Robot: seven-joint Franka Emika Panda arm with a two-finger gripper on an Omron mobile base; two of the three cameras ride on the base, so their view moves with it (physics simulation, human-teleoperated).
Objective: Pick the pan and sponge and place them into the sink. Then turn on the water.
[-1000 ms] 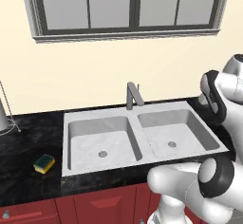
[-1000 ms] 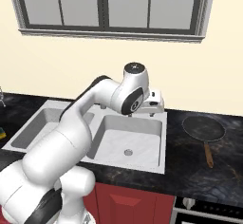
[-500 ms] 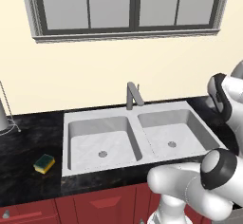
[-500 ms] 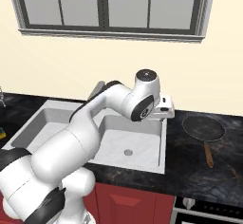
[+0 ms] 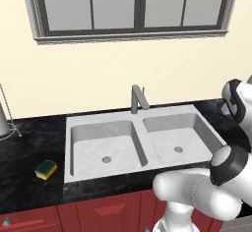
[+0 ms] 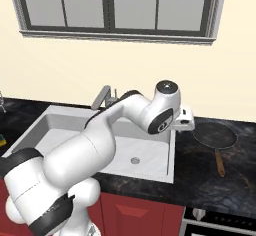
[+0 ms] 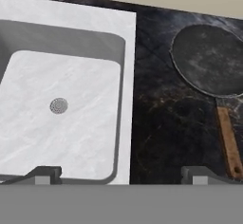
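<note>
Your hand (image 7: 121, 173) was open and empty above the counter (image 7: 161, 118), between sink (image 7: 127, 76) and pan (image 7: 209, 59) at upper right, presumably staging a grasp.

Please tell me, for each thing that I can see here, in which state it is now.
pan: flat on the counter right of the sink, not held
sponge: on the counter left of the sink
sink: both basins empty and dry
faucet: off, no stream
gripper: open, empty
</note>
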